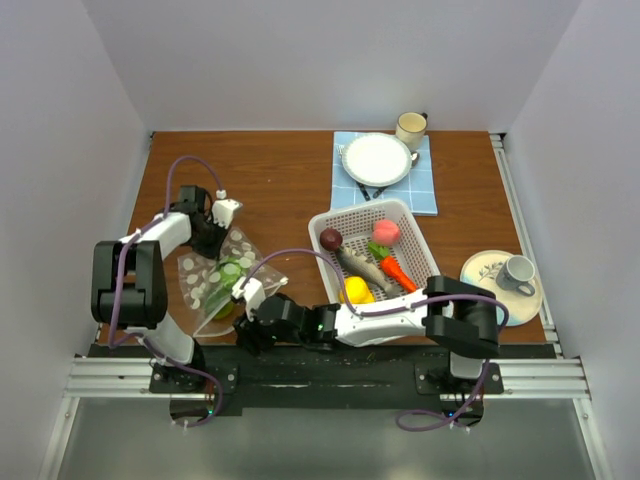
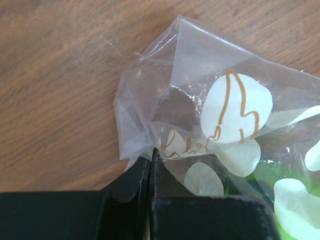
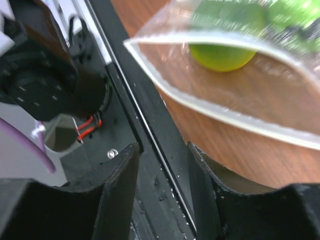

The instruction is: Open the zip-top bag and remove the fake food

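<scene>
Left arm extends forward; left claw [image 2: 150, 167] pinches a corner of the bag [image 2: 200, 90]. Right arm lies low along the counter [image 1: 280, 170] edge; right claw [image 3: 162, 165] spread beside the bag mouth.

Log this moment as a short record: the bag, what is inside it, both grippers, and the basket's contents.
bag: the bag lies on the left of the table, mouth gaping toward the right gripper
inside bag: green apple, seen through the open mouth
left gripper: left gripper, fingers shut on the bag's far corner
right gripper: right gripper, fingers apart, nothing between them, short of the bag's mouth
basket: the basket holds a peach, carrot, pear, dark purple piece and grey piece
</scene>
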Motion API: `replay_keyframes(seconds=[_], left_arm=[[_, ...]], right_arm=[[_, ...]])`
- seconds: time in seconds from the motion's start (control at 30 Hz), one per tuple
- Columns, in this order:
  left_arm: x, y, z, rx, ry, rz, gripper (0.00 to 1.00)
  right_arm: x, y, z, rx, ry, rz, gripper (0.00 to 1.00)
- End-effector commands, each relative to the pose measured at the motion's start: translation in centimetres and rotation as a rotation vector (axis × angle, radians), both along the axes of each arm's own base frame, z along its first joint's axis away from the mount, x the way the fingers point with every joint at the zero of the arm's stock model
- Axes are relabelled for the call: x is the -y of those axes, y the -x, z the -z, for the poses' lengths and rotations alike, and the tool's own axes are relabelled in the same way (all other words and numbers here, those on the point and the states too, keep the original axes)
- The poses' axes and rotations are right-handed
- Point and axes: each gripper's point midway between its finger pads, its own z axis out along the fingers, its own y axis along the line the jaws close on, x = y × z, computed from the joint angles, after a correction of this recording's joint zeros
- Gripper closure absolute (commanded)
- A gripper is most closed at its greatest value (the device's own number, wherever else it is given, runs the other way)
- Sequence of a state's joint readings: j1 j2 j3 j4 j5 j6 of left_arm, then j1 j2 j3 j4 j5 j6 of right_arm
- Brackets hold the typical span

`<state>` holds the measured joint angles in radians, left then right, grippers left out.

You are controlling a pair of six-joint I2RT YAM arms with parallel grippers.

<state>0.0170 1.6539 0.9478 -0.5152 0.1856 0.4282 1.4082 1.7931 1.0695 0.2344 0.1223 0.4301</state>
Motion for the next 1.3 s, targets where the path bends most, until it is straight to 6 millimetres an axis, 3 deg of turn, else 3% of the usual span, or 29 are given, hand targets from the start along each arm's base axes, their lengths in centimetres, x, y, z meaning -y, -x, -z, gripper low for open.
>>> replay_keyframes(seconds=[0.0,0.23,0.3,0.53,0.67,0.77,0.8,1.0,1.13,1.2,1.27], left_arm=[[-0.2,-1.0,0.1,0.015,-0.019,-0.015,1.00],[-0.2,-0.5,0.0,0.006,-0.015,-0.010,1.00],[-0.2,-0.3,0.0,0.006,-0.016,-0.006,1.00],[-0.2,-0.3,-0.1,0.011,-0.019,-0.001,1.00],[0.2,-0.3,-0.2,0.004,0.006,-0.008,1.00],[0.7,-0.4,-0.7,0.001,0.034,-0.005,1.00],[1.0,-0.3,-1.0,-0.003,0.046,-0.001,1.00],[1.8,-0.3,-2.6,0.006,0.089,0.006,1.00],[2.1,0.3,-2.7,0.002,0.102,0.008,1.00],[2.0,0.7,-2.3,-0.008,0.097,0.006,1.00],[2.0,0.9,-2.1,-0.015,0.096,0.010,1.00]], right_arm=[[-1.3,0.1,-0.3,0.003,-0.039,-0.004,0.49],[-3.7,-4.3,-0.7,0.078,-0.049,0.077,0.32],[-3.8,-5.6,-0.9,0.076,-0.057,0.090,0.32],[-3.9,-6.5,-2.0,0.096,-0.072,0.079,0.32],[-4.6,-7.8,-0.1,0.061,-0.051,0.088,0.30],[-5.5,-8.5,0.8,0.051,-0.049,0.074,0.13],[-6.0,-8.9,0.3,0.059,-0.062,0.073,0.01],[-6.9,-10.8,0.6,0.129,-0.033,0.114,0.01],[-6.8,-12.1,1.1,0.178,-0.002,0.180,0.01],[-7.2,-12.3,0.7,0.214,0.008,0.202,0.01],[-7.3,-12.1,1.6,0.264,0.053,0.215,0.01]])
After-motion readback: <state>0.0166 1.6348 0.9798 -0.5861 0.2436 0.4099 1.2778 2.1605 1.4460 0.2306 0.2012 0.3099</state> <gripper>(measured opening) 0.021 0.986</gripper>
